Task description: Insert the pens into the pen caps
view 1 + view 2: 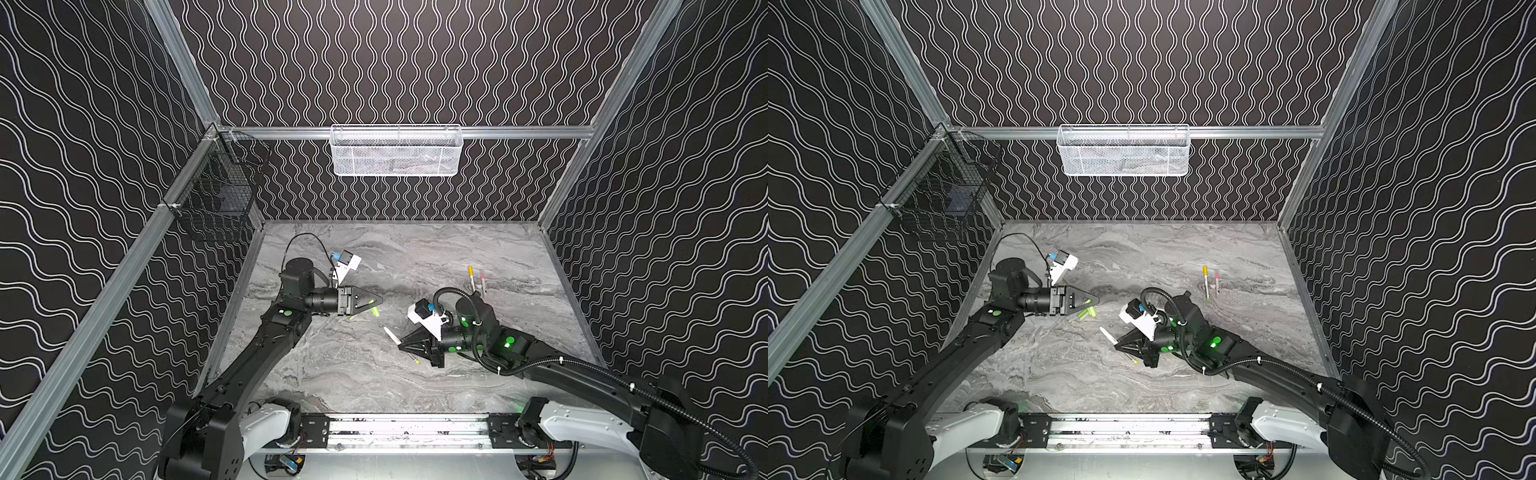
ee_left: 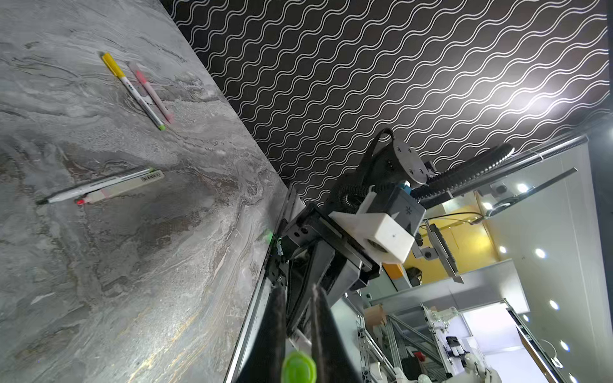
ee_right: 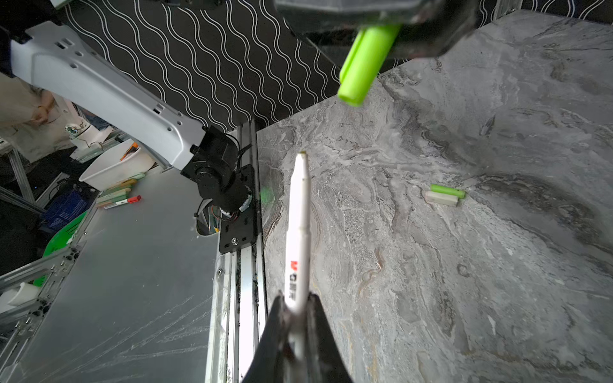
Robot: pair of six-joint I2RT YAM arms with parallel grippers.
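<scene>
White pen (image 3: pixel 298 232), uncapped, gripped at mid-barrel; tip near, not touching, the gripped lime cap (image 3: pixel 365 66). Yellow-capped pen (image 1: pixel 472 279) and pink-capped pen (image 1: pixel 483 283) lie side by side. Second lime cap (image 3: pixel 447 191) lies against pale cap (image 3: pixel 441 199).

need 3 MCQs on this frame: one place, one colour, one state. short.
1. Where on the table do the yellow-capped pen and the pink-capped pen lie?
A. Front left corner
B. Right of centre, past the right arm
C. Against the left wall

2. What colour is the cap in the left gripper?
A. Yellow
B. Pink
C. Lime green

3. What state is the right gripper in?
A. Shut on a white pen
B. Open over the table
C. Shut on nothing

Key:
1 B: both top views show them side by side there.
2 C: the right wrist view shows the lime green cap pinched.
3 A: the white pen sticks out from between its fingers.
</scene>
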